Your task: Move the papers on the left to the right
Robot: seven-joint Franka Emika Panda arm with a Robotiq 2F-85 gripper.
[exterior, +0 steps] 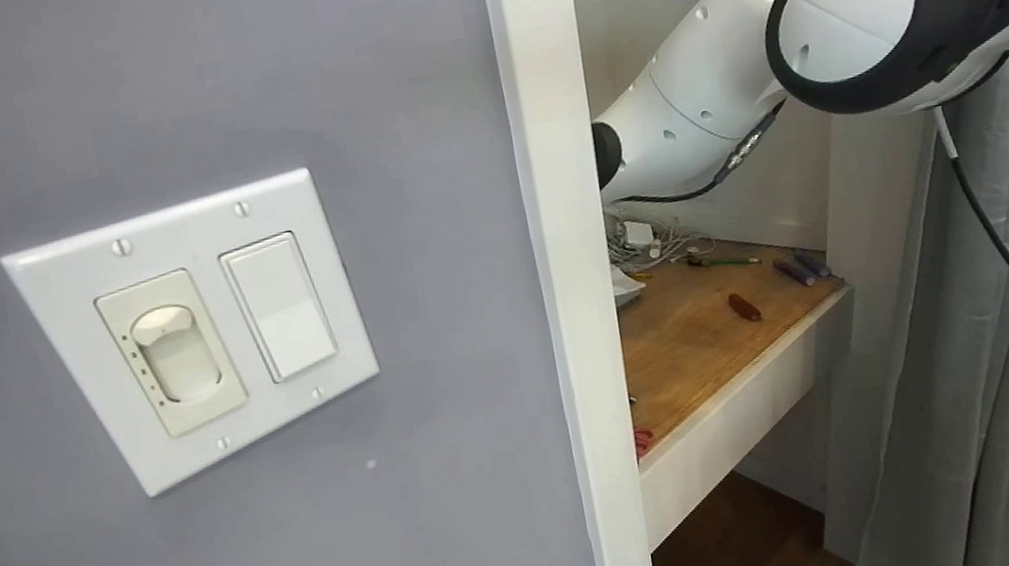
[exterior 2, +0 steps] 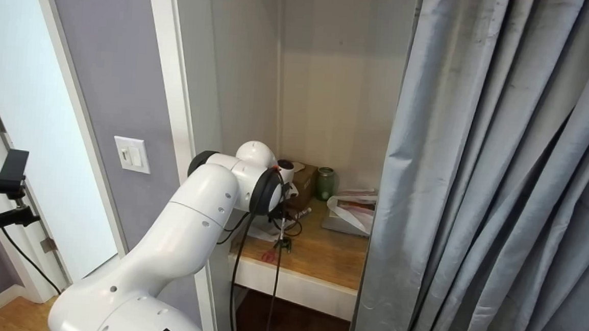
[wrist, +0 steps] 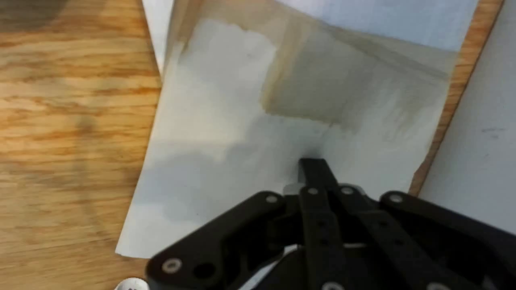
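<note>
One black two-fingered gripper (wrist: 318,173) is clenched, apparently empty, low and right of centre in the wrist view, against or just above a tan-stained white paper sheet (wrist: 217,157), presumably so that it can be swept away from the pale grey wall (wrist: 475,161) at right. Farther off, at upper right, a bluish-white paper sheet (wrist: 383,20) is seen adjoining it.

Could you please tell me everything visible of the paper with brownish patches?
In the wrist view, the paper is whitish, looks thin and mostly flat, with ragged brownish patches toward the top. It lies askew on the wood, beside but apart from a white panel. The shut gripper hides its lower right; whether they touch is unclear.
</note>
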